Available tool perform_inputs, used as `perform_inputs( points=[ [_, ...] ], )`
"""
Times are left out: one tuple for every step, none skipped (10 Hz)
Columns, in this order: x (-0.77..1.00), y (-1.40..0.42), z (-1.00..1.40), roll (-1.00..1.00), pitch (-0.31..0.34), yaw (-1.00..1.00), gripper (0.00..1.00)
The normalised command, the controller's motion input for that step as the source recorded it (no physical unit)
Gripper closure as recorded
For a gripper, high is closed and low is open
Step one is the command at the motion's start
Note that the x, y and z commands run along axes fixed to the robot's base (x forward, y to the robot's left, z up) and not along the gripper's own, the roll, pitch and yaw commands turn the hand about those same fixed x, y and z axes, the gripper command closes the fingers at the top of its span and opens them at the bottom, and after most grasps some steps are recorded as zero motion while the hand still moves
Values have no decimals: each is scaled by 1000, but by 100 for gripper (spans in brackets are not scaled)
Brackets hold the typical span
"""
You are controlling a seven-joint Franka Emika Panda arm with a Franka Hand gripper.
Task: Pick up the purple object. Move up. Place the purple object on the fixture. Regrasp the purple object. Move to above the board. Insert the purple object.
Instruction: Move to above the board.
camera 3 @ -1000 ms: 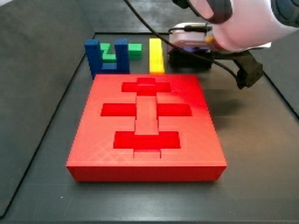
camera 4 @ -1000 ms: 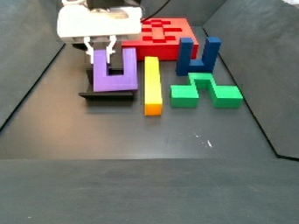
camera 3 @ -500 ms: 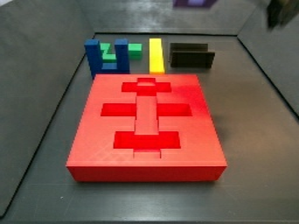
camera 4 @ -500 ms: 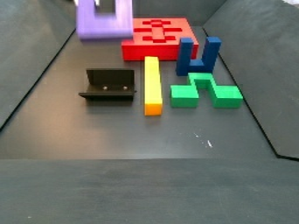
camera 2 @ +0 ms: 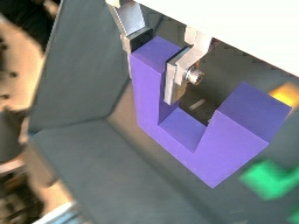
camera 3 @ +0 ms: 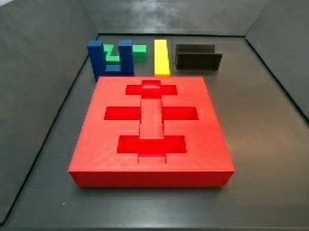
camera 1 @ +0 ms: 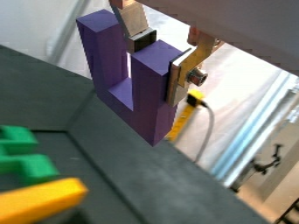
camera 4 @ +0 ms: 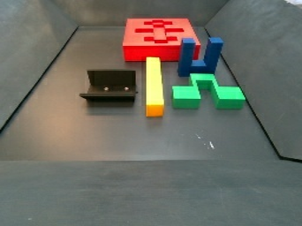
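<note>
In a wrist view the gripper (camera 1: 162,54) is clenched on one prong of the purple object (camera 1: 126,79), its silver fingers (camera 1: 181,74) pressed to either side; the arm above is cut off. A yellow bar (camera 1: 35,199) and a green piece (camera 1: 24,153) show only in part at the frame edge, well below the block.

In a wrist view the gripper (camera 2: 156,58) again grips that one prong, and the purple object (camera 2: 198,127) hangs with its notch open toward the gripper. A green scrap (camera 2: 271,179) and a yellow speck (camera 2: 284,90) are too blurred to make out.

In a side view neither gripper nor purple block appears. One red board (camera 3: 151,131) fills the middle; behind it stand one blue block (camera 3: 98,59), one green piece (camera 3: 125,51), one yellow bar (camera 3: 161,55) and the bare fixture (camera 3: 198,59).

In a side view the fixture (camera 4: 109,86) sits beside the yellow bar (camera 4: 153,85), with the board (camera 4: 161,35) behind, the blue block (camera 4: 200,56) and green piece (camera 4: 207,91) alongside.
</note>
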Motion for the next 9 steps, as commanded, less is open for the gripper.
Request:
perform_inputs(
  points=[
    [-1266,-1400,271,-1000,2,-30,100],
    [-1298,-1400,248,-1000,0,-27,100],
    [-1306,-1400,261,-1000,-1,-24,100],
    [-1327,-1400,253,-1000,-3,-22,100],
    [-667,-668,117,-1000,-4,-21,100],
    [-319,-279,44,-1000,-6,-18,100],
    [-77,-26,3,-1000,5,-23,100],
    [-65,-21,18,-1000,-2,-23,100],
    [-85,-10,6,-1000,-21,-22,100]
  ],
)
